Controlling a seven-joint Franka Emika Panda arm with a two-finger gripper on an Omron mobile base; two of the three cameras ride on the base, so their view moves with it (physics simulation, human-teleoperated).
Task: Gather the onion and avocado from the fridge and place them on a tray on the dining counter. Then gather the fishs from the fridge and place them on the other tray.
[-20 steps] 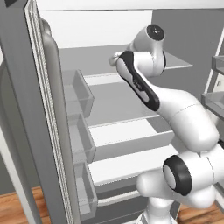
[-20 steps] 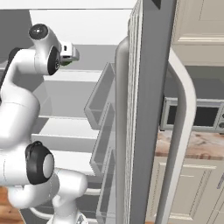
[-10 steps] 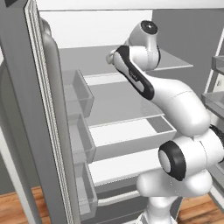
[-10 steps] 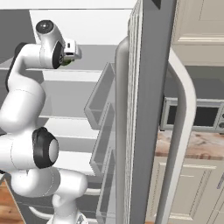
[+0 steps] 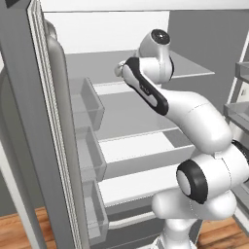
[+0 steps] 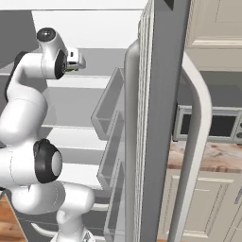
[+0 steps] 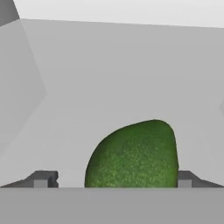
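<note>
Jaws wide around the avocado inside the fridge

The fridge (image 5: 121, 116) stands with both doors swung open, pale shelves and lower drawers showing between them, and clear bins lining the left door (image 5: 48, 146) and the right door (image 6: 156, 118). The white arm (image 5: 194, 126) rises from its base and bends up and in over the upper shelf (image 5: 194, 70). In the hand view the avocado (image 7: 133, 155), a dark green speckled lump, sits on the grey shelf between the two finger tips (image 7: 43, 178). The jaws stand wide apart, one tip on each side of the fruit (the right tip looks just beside it, the left a little apart); whether either touches it I cannot tell
</note>
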